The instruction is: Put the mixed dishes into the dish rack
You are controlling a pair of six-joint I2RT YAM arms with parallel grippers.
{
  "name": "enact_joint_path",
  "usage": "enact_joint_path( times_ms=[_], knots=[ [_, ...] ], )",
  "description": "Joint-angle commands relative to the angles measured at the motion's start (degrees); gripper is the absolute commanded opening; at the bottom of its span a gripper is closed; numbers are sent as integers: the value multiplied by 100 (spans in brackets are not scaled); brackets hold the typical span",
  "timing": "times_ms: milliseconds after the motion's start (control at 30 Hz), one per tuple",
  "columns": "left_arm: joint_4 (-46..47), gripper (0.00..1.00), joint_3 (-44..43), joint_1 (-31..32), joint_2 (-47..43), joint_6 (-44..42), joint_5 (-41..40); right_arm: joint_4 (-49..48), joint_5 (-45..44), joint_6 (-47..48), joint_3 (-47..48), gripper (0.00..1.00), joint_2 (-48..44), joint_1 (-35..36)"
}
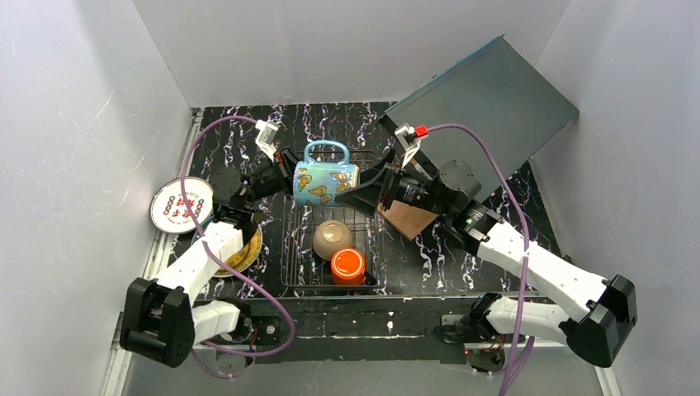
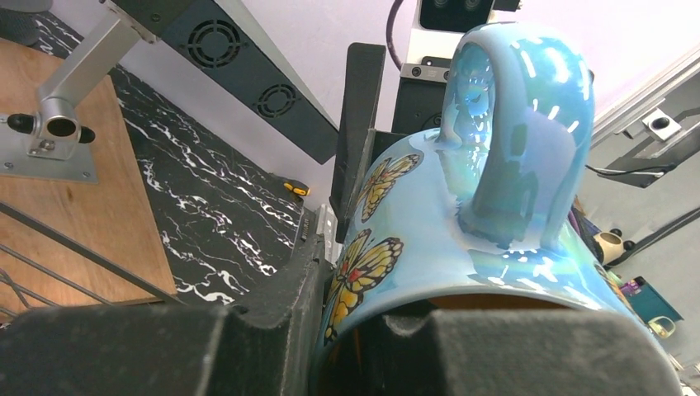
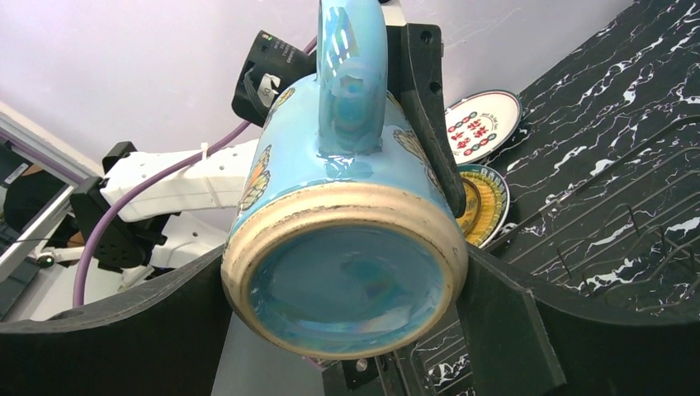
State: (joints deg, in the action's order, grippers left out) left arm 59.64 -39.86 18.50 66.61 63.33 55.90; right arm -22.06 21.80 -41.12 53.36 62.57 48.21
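I see both arms reaching in over the dish rack from opposite sides, forearms roughly level and wrists facing each other, with the blue patterned mug lying on its side in the air between them, handle up. My left gripper is pinched narrow on the mug's rim, one finger inside the mouth and one outside against the butterfly wall. My right gripper stands spread wide around the mug's base, a finger close beside it on each side; I cannot tell whether they press on it. Below, the white-and-tan bowl and the orange mug sit inside the rack. The white plate and the yellow ornate plate lie on the table left of it, by my left arm.
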Motion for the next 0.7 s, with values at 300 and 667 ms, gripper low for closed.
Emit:
enact_joint_path(
  times_ms=[300,667],
  knots=[
    [177,0,-14,451,-139,-269,193,-1061,227,-299,464,89,652,266],
    [-187,0,-168,453,20,-269,288,-1309,593,-762,600,12,634,232]
  ],
)
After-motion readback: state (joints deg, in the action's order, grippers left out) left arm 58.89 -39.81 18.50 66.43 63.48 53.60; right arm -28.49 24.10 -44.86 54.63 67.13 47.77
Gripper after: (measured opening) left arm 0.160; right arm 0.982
